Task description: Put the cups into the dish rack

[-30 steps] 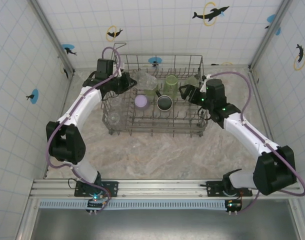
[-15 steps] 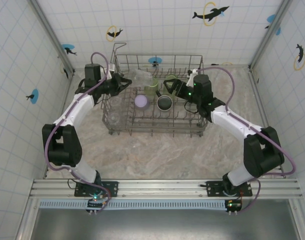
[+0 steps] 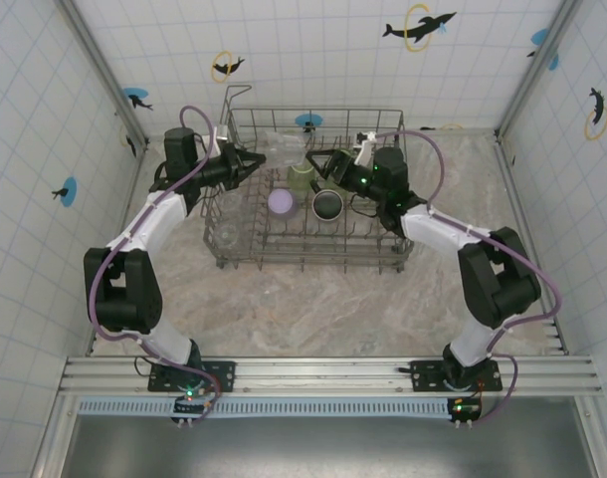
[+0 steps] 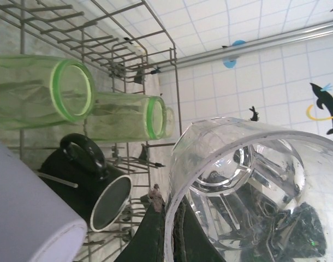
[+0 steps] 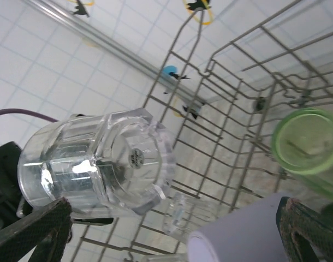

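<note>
My left gripper [image 3: 254, 163] is clenched on the rim of a clear glass [image 4: 248, 185], tilted above the far left of the rack [image 3: 313, 259]. My right gripper [image 3: 323, 165] is spread wide, grasping nothing, and faces the glass's base. A green tumbler [image 3: 302, 177], a lavender tumbler [image 3: 281, 202] and a black mug [image 3: 328, 205] crowd the rack just beneath both grippers. The left wrist looks into the glass's mouth and past it to three green rims. The right wrist shows its moulded base. From above, another clear glass [image 3: 227, 235] sits at the rack's left end.
</note>
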Motion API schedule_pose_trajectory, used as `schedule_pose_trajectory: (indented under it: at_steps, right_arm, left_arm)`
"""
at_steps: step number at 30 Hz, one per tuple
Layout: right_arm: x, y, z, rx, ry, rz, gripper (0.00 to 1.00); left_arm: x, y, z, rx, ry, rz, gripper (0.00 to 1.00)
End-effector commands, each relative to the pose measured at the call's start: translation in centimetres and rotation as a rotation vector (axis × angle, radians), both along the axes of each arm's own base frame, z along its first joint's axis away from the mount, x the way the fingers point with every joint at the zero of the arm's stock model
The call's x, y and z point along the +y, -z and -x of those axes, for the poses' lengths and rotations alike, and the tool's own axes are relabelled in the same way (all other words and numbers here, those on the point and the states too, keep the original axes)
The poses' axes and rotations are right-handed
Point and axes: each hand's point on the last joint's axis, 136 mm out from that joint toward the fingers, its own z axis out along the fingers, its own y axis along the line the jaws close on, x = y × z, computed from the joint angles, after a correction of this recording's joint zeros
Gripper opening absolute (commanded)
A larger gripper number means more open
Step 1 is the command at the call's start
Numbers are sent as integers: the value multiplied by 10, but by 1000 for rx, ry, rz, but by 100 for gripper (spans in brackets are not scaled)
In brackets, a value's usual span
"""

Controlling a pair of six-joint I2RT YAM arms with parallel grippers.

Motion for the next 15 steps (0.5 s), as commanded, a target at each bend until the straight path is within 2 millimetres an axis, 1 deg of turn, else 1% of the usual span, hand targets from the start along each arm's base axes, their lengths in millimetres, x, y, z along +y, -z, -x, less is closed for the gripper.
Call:
schedule_pose_trajectory:
  at_steps: [1, 7, 14, 15]
  right_arm:
    - [17, -46, 3, -105, -80, -128, 99]
    - [26, -53, 3, -130, -113, -179, 99]
    - [33, -66, 2, -152, -149, -264, 100]
    - [34, -68, 2, -158, -153, -271, 98]
  left_arm:
    - [-1, -29, 7, -67, 40, 58, 0]
    - [-4, -38, 10, -58, 60, 102, 0]
    - [-5, -41, 13, -44, 73, 128, 0]
    - [-6, -41, 13, -40, 74, 132, 0]
